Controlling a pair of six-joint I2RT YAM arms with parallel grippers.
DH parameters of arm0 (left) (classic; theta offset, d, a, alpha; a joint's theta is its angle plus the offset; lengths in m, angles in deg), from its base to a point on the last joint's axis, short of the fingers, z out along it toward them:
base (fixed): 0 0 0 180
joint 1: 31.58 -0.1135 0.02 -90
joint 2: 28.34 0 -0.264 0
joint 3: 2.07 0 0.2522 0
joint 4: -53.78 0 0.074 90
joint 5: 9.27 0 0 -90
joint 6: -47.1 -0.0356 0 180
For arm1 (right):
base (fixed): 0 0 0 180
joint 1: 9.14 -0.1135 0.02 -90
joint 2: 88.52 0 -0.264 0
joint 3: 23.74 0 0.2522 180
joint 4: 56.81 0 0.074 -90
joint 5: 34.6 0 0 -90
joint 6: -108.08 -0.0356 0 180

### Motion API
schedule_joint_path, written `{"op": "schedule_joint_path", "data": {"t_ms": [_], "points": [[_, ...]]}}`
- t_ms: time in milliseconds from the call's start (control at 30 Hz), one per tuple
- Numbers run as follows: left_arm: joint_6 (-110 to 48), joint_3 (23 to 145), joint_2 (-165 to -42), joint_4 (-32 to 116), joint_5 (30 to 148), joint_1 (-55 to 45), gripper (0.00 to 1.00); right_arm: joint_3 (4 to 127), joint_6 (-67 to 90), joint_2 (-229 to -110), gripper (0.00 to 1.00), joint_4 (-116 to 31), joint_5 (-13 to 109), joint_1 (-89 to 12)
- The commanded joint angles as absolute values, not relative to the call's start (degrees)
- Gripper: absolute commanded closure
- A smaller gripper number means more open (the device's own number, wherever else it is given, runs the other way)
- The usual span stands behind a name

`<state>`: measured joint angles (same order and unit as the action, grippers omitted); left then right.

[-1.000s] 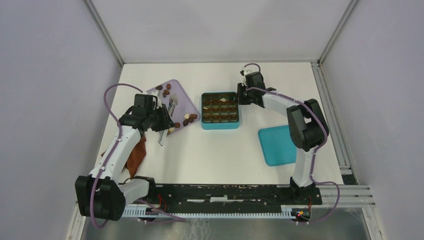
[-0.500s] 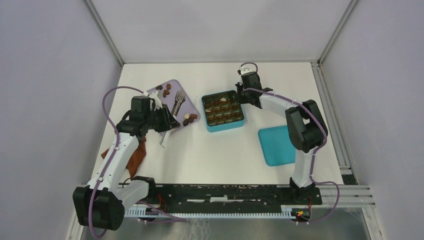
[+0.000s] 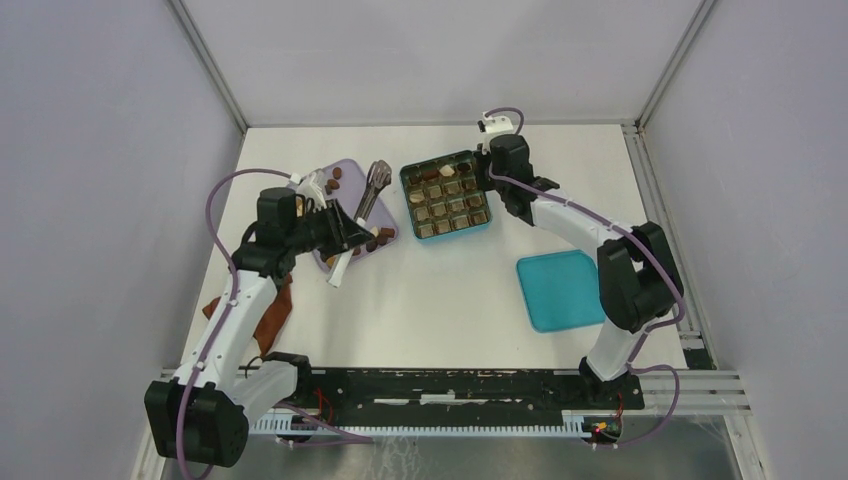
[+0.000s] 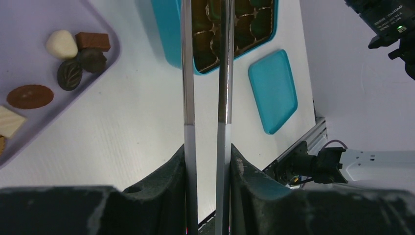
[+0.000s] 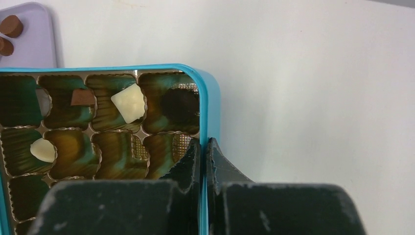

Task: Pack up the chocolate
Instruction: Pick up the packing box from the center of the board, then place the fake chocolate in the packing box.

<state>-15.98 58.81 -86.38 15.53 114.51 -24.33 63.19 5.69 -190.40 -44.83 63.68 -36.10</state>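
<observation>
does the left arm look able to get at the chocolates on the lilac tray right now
Probably yes: the left gripper holds tongs over the lilac tray, and the chocolates lie uncovered there.

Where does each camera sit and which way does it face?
Top external: above, behind the bases, looking down on the table; left arm and right arm show.
Left wrist: on the left hand, looking along its held tongs past the lilac tray; fingers show.
Right wrist: on the right hand, looking down at the teal box rim it pinches; fingers show.
Shared: both wrist views catch that tray and box.
</observation>
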Motion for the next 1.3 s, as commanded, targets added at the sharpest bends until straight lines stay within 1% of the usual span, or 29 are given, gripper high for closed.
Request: {"op": "schedule_joint_path", "data": {"t_ms": [0,200,333,533,700,1133,1267], "points": [[-11.8,58.3,-84.8,24.5,120.2,-23.3,0.98,61.6,7.2,-185.0,1.0,-51.8,65.6,-37.7],[-10.8,58.1,-87.5,27.7,118.7,-18.0,0.98,61.2,6.1,-184.5,1.0,-50.8,64.4,-37.9],[-11.4,58.7,-89.4,28.6,114.4,-12.6,0.98,59.9,5.4,-184.3,1.0,-51.0,63.9,-37.8],[-14.1,60.4,-93.7,26.0,108.1,-7.4,0.98,58.6,4.8,-183.9,1.0,-51.2,63.5,-37.9],[-17.0,61.4,-96.4,23.2,103.9,-6.1,0.98,58.4,4.6,-184.2,1.0,-51.0,63.1,-37.9],[-19.1,64.6,-102.7,23.8,103.1,-4.5,0.98,57.0,3.5,-185.1,1.0,-50.3,61.1,-37.9],[-19.6,64.8,-103.5,23.3,102.1,-4.3,0.93,57.1,3.0,-185.7,1.0,-50.0,60.5,-37.9]]}}
